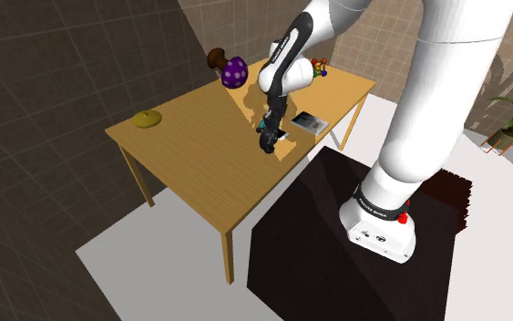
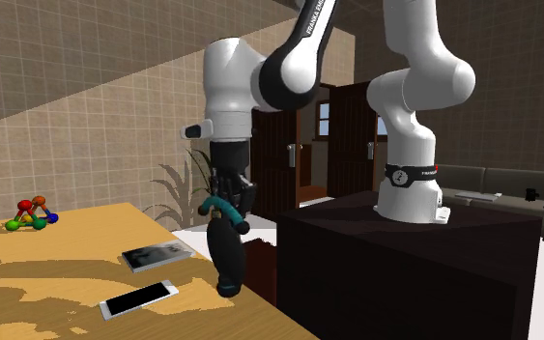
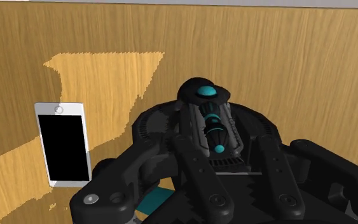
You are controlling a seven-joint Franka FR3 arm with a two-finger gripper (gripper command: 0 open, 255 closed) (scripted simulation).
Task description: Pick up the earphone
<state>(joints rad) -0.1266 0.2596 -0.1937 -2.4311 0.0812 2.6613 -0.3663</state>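
Observation:
The earphone (image 3: 210,122) is a black piece with teal spots. It sits between my two black fingers (image 3: 198,181), which clasp it. In the second exterior view my gripper (image 2: 224,208) points down with the earphone (image 2: 226,253) hanging from it, its lower end close to the wooden table (image 2: 57,280). I cannot tell whether that end touches the wood. In the shoulder view the gripper (image 1: 271,134) holds the earphone (image 1: 268,145) over the table's edge nearest the stand.
A white phone with a black screen (image 3: 63,143) (image 2: 139,299) lies beside the gripper. A grey booklet (image 1: 310,121) (image 2: 157,254) lies further along. A coloured ball toy (image 1: 319,67), a purple dotted egg (image 1: 234,71) and an olive disc (image 1: 146,119) stand farther off. The dark stand (image 1: 336,237) adjoins the table.

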